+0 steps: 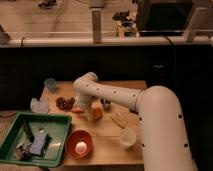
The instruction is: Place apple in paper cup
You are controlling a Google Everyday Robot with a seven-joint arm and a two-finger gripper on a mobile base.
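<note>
Camera view: gripper [84, 108] low over the table, jaws spread wide, just beside the apple [96, 113] at mid-table; paper cup [127, 138] well apart, front right. Apple looks firm, smooth, likely slippery and ready to roll, so pinch across its widest middle

What I see behind the work: a dim room.
A wooden table [107, 150] stands before a dark panel [45, 62]; above it runs a pale rail [60, 42], with a black screen [165, 15] top right.
</note>
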